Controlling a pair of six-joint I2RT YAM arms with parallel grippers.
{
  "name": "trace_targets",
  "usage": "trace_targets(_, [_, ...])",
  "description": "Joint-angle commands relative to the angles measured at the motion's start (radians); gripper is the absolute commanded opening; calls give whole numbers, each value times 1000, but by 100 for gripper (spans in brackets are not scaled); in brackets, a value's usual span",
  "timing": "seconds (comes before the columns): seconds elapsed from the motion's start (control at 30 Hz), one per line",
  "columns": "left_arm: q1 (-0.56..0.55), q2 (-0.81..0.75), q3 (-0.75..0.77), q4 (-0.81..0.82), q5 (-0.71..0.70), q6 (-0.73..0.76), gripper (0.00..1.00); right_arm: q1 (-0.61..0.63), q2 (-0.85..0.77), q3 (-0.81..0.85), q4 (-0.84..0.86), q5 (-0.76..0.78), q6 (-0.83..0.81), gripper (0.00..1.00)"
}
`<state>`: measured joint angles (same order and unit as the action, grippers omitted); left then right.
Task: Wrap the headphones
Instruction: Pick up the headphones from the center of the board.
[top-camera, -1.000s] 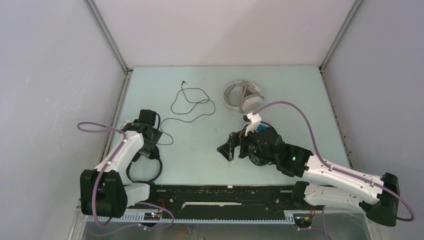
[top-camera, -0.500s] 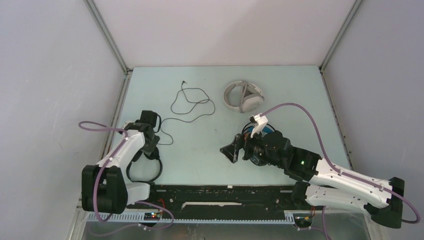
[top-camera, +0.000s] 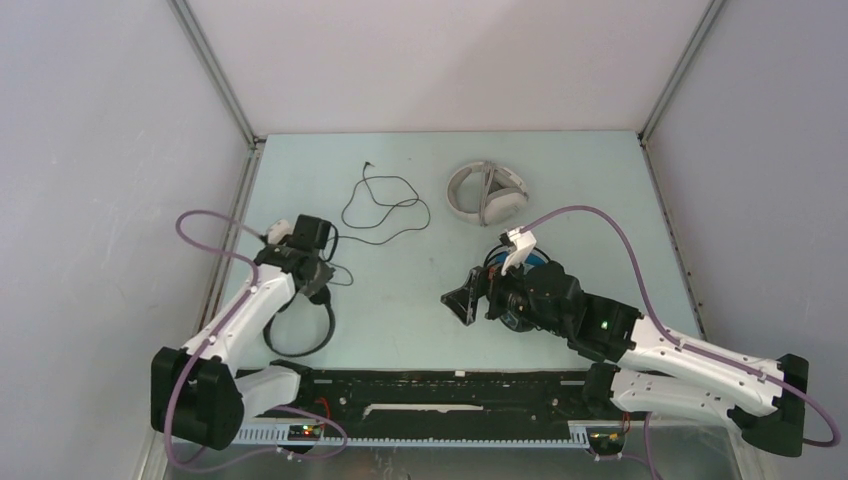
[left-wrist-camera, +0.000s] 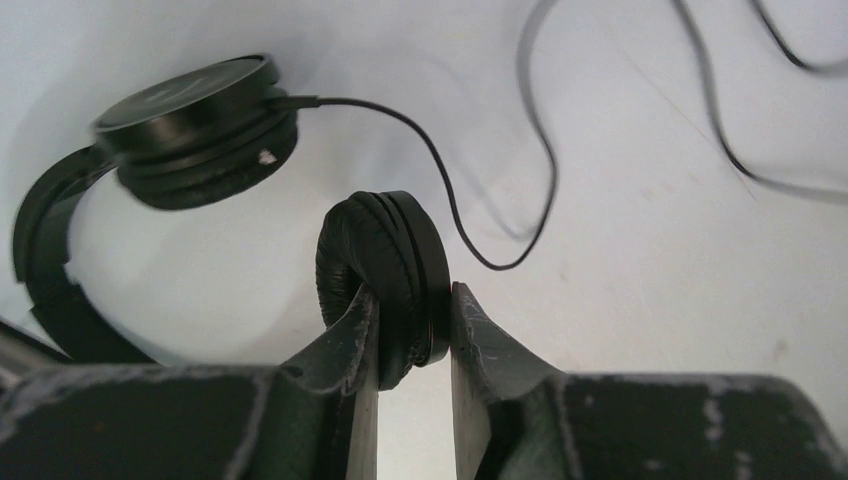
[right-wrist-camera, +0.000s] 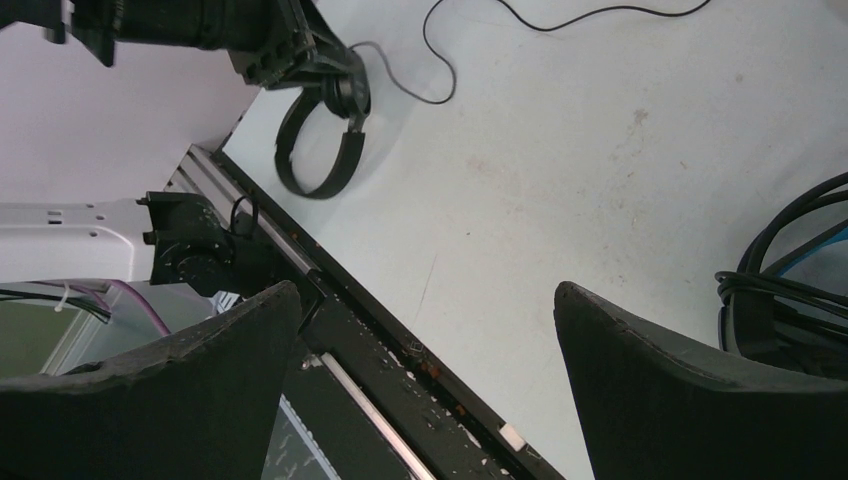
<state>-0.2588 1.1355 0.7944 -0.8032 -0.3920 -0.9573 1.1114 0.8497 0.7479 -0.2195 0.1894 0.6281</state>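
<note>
My left gripper (left-wrist-camera: 412, 300) is shut on one padded ear cup (left-wrist-camera: 385, 270) of the small slim black headphones (top-camera: 300, 340). The other ear cup (left-wrist-camera: 195, 115) and the headband (left-wrist-camera: 45, 250) hang off to its left. Their thin black cable (top-camera: 385, 205) loops away over the table. The white-grey headphones (top-camera: 485, 193) lie at the back middle. The bulky black headphones with blue accents (top-camera: 520, 262) sit mostly hidden under my right arm. My right gripper (top-camera: 462, 297) stands wide open and holds nothing, well to the right of the slim pair (right-wrist-camera: 320, 165).
A black rail (top-camera: 450, 385) runs along the table's near edge between the arm bases. Grey walls close in the table on the left, back and right. The left arm's purple hose (top-camera: 215, 225) arcs near the left wall.
The left jaws have closed on the slim headphones' ear cup, and the arm has carried it a little away from the base and to the right. The right arm drew back slightly, then held still.
</note>
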Motion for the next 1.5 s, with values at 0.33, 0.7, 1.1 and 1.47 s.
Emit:
trace_targets(0.33, [-305,5,125,245,505,493,13,1,-89,-38,28,198,13,100])
trace_targets(0.7, [-442,140,144,225,525,570,41,0,-231,-98,40,303,17,100])
trace_targets(1.1, [-346,-25,137,82,217,523,100,4,-216,-97,63,268,19,100])
trace_targets(1.47, [-77,-18,-104,197,181,347,80,3,-227,-97,55,263,14,100])
